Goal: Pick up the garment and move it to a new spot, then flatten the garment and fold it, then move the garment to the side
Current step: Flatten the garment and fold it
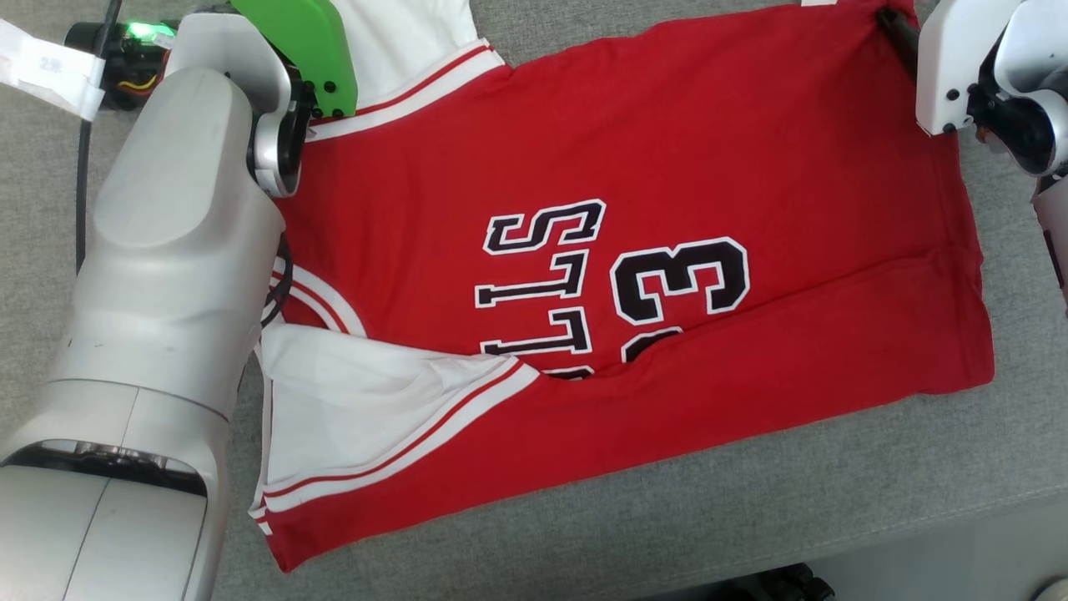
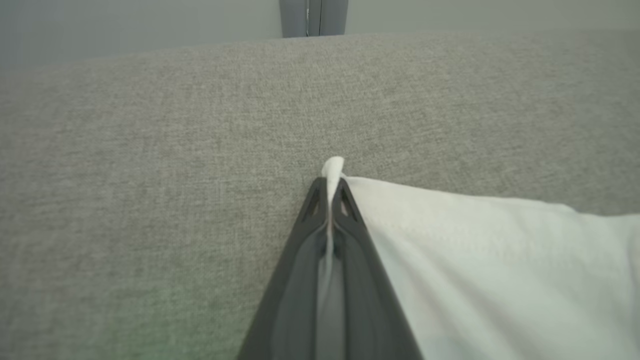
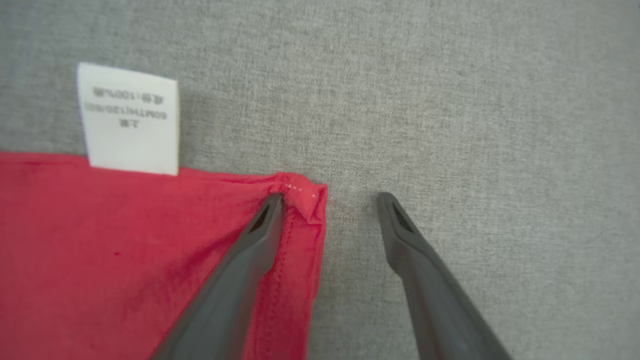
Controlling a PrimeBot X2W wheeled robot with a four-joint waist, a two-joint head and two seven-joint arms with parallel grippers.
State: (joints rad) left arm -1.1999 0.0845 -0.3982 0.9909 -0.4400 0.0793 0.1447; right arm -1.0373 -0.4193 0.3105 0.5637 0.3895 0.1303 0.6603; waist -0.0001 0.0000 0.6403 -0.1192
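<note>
The garment point(image 1: 634, 250) is a red jersey with white sleeves and black-and-white lettering, lying on the grey cloth surface with its near side folded over part of the lettering. My left gripper point(image 2: 330, 192) is shut on the far white sleeve corner point(image 2: 334, 167), a small tuft of white cloth poking out past the tips. In the head view that arm covers the jersey's left edge. My right gripper point(image 3: 330, 200) stands open at the red hem corner point(image 3: 300, 192): one finger point(image 3: 250, 250) rests on the red cloth, the other point(image 3: 415, 250) on bare grey surface beside it. A white care label point(image 3: 130, 117) sticks out of the hem.
The grey fabric surface point(image 1: 751, 501) extends around the jersey, with its front edge at the lower right of the head view. A black cable and a taped white tag point(image 1: 50, 67) lie at the far left. A grey wall rises behind the surface point(image 2: 150, 20).
</note>
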